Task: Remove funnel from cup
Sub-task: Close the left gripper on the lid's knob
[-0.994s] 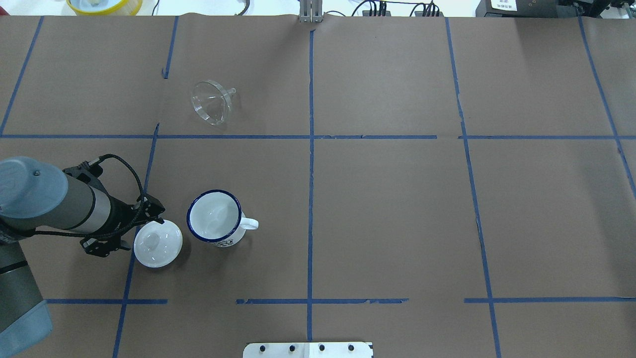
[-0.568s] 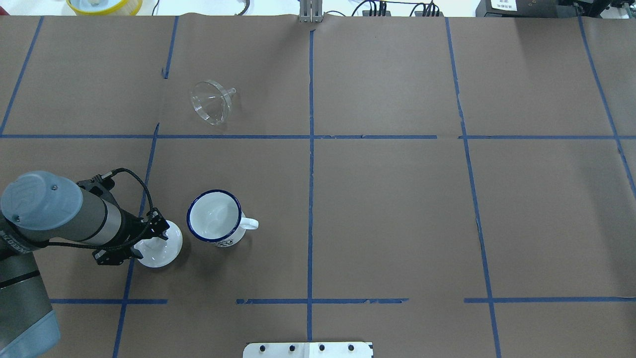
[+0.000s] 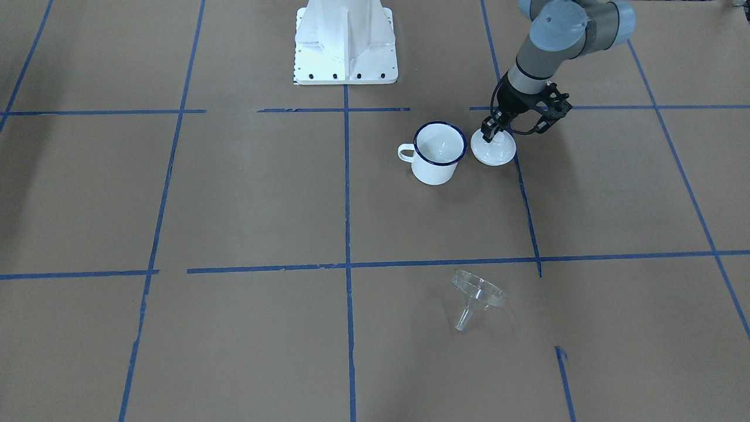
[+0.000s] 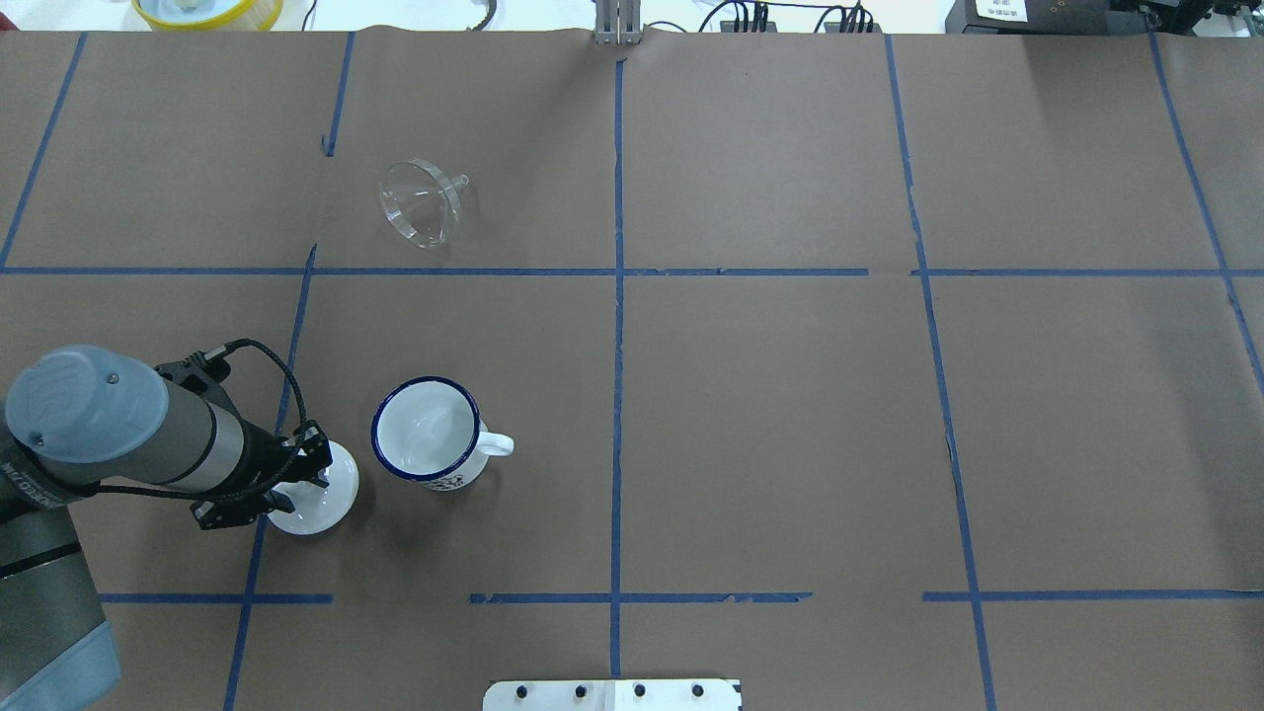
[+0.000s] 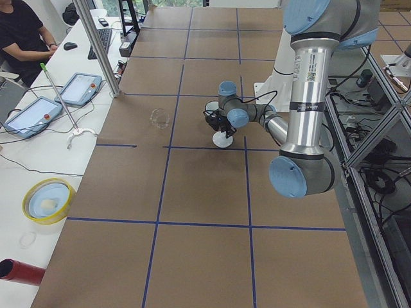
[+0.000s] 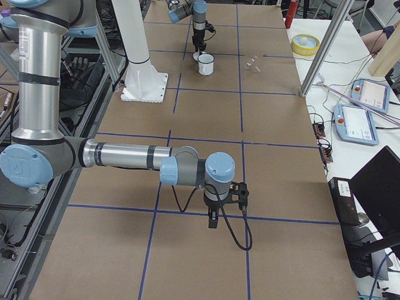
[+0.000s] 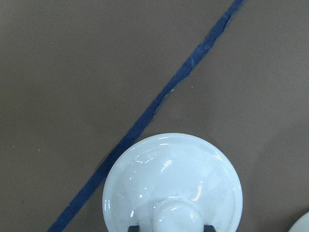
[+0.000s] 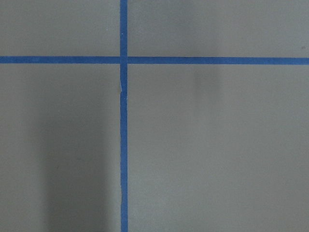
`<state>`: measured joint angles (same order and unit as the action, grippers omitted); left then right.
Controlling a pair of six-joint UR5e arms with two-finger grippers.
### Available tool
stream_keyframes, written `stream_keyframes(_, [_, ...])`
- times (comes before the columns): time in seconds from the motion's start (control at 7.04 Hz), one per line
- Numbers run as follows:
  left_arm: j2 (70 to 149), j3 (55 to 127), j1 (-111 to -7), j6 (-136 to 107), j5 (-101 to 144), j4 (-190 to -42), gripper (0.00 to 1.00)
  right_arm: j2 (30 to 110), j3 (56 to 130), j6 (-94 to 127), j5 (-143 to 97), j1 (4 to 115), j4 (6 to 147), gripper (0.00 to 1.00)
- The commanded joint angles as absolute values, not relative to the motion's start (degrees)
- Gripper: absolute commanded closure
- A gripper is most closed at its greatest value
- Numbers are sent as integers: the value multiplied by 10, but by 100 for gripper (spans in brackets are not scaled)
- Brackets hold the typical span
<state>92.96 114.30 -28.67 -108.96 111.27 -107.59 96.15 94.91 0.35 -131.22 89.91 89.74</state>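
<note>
The clear funnel [image 4: 423,202] lies on its side on the brown paper, far from the cup and outside it; it also shows in the front view [image 3: 477,296]. The cup [image 4: 427,432], a white mug with a blue rim, stands upright and empty [image 3: 438,153]. My left gripper [image 3: 491,132] is down on the white domed lid [image 4: 331,499] just left of the cup. In the left wrist view its fingertips are still closing in on both sides of the lid's knob [image 7: 174,212]. My right gripper [image 6: 212,222] hangs over bare paper far from these things; it is open.
The table is covered in brown paper with blue tape lines [image 4: 617,296]. The robot's white base plate [image 3: 345,58] is at the near edge. A yellow bowl [image 4: 207,10] sits beyond the far left edge. An operator sits at a side desk [image 5: 26,38].
My left arm has swung over the lid and come down on its knob. The lid has shifted very slightly. The funnel and the cup have not moved.
</note>
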Motion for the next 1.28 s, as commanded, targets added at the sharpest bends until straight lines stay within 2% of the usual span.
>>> stream_keyframes(0.0, [931, 1143, -287, -1089, 1109, -1075, 41, 962, 949, 4, -1312, 899, 897, 0])
stream_keyframes(0.85, [929, 1144, -293, -1085, 1106, -1072, 43, 962, 949, 4, -1312, 899, 897, 0])
stream_keyframes(0.99, [928, 1143, -293, -1085, 1106, -1072, 48, 962, 949, 4, -1312, 899, 897, 0])
stream_keyframes(1.14, [927, 1143, -293, -1085, 1105, -1072, 59, 962, 949, 4, -1312, 899, 897, 0])
